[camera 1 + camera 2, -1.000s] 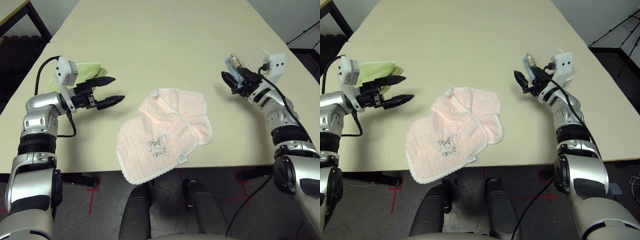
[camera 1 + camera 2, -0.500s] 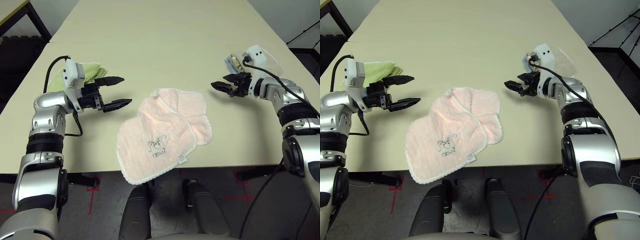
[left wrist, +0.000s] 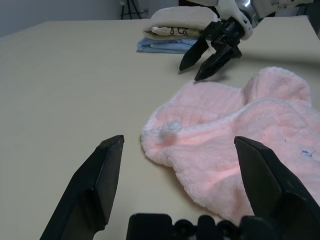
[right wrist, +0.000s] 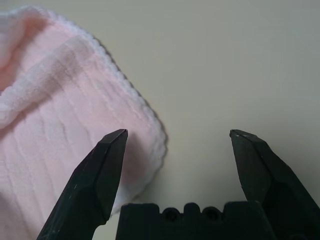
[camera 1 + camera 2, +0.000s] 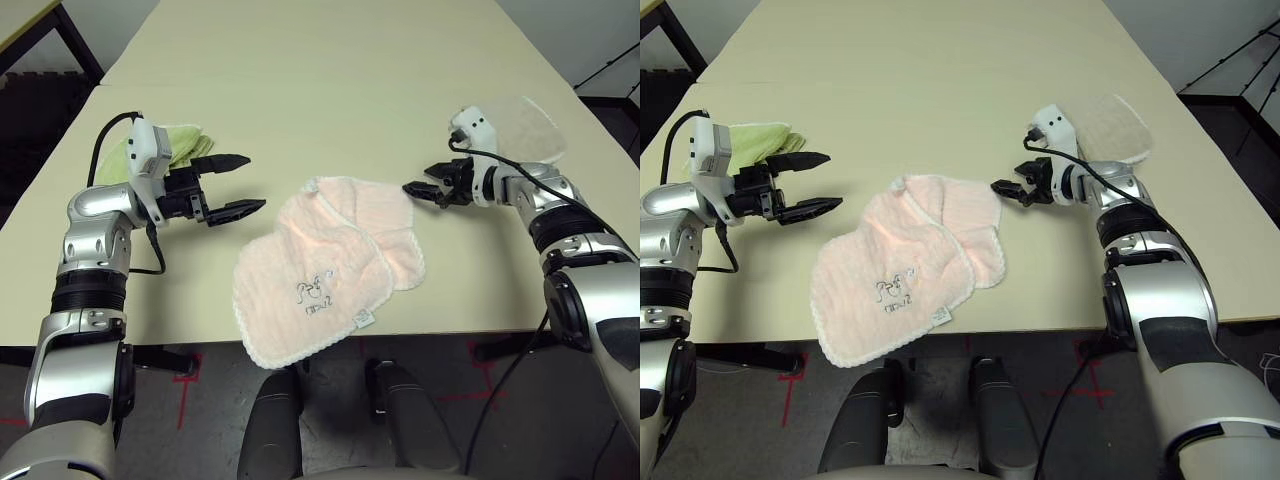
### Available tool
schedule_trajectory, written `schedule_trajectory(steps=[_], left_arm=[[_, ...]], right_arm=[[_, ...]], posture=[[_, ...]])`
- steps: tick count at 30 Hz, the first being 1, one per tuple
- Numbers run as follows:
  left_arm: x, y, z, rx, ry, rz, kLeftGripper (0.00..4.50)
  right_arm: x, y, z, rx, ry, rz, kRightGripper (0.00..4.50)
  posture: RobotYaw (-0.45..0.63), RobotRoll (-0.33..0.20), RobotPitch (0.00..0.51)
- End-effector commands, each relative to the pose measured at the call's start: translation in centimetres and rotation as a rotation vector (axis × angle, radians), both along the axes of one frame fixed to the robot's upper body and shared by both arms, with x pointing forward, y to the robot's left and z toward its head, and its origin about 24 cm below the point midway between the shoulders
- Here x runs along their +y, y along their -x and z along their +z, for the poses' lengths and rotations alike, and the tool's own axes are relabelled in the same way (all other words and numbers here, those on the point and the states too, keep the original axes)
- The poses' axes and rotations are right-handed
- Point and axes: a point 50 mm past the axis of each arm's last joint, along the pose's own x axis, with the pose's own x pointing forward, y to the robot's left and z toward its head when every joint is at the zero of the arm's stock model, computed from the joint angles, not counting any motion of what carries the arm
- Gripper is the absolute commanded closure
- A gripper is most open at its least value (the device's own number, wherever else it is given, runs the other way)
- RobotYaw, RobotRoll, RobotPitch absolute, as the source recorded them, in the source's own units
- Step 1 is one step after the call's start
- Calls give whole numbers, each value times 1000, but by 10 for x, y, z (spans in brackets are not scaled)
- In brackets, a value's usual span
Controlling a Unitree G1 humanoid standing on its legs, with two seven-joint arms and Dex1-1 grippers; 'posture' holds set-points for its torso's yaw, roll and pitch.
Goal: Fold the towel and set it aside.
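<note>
With both the left gripper point(image 5: 232, 184) and right gripper point(image 5: 419, 193) spread empty, the towel point(image 5: 325, 262), judged soft and limp, is best pinched at its scalloped corners.

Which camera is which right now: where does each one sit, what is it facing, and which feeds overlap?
Left eye, right eye: head, looking down at the table; silver forearms frame the pink towel, with the left gripper and right gripper open.
Left wrist: looks along its own fingers across the towel to the right gripper and the folded towels.
Right wrist: looks down between its own fingers at the towel's scalloped edge.
Shared: every view shows the pink towel.
</note>
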Motion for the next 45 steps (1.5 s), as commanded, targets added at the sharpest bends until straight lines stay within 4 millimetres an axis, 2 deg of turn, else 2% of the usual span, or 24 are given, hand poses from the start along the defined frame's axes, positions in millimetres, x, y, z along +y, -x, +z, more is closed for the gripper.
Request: schedule_trajectory(steps=[1, 5, 12, 13, 16, 24, 26, 30, 32, 35, 38, 41, 45], left_arm=[[-5, 0, 0, 5, -8, -22, 0], [-6, 0, -1, 8, -4, -24, 0], [-4, 2, -2, 18, -6, -19, 0], [-4, 3, -2, 19, -6, -19, 0], [-4, 3, -2, 22, -8, -18, 0], [-5, 3, -3, 28, -8, -21, 0], [-5, 3, -3, 29, -8, -20, 0], [-4, 4, -3, 31, -7, -16, 0], [-4, 4, -4, 33, -5, -15, 0], [-5, 3, -4, 37, 4, -10, 0], [-6, 3, -4, 41, 14, -6, 0], [-7, 3, -6, 44, 17, -6, 0], [-9, 4, -7, 48, 23, -6, 0]], right_arm=[[1, 2, -15, 5, 80, -23, 47], [8, 2, -25, -4, 146, -41, 47], [8, 1, -24, -30, 199, -40, 47], [7, 1, -24, -40, 222, -33, 206], [5, 1, -23, -48, 250, -18, 964], [-1, 3, -19, -34, 246, 11, 3929], [-3, 3, -16, -31, 236, 12, 4483], [-7, 0, -2, -51, 159, -28, 4483], [-5, -3, 10, -80, 66, -44, 4483], [2, -8, 31, -171, -61, -46, 4483], [8, -11, 48, -269, -106, -39, 4483], [21, -13, 70, -357, -189, 1, 4483], [47, -11, 105, -470, -330, 108, 4483]], posture=[[2, 0, 153], [10, 0, 155], [14, 0, 156], [13, 0, 156], [13, 0, 156], [8, 0, 153], [8, 0, 152], [9, 0, 150], [8, 0, 148], [7, 0, 146], [3, 0, 144], [6, 0, 144], [7, 0, 144]])
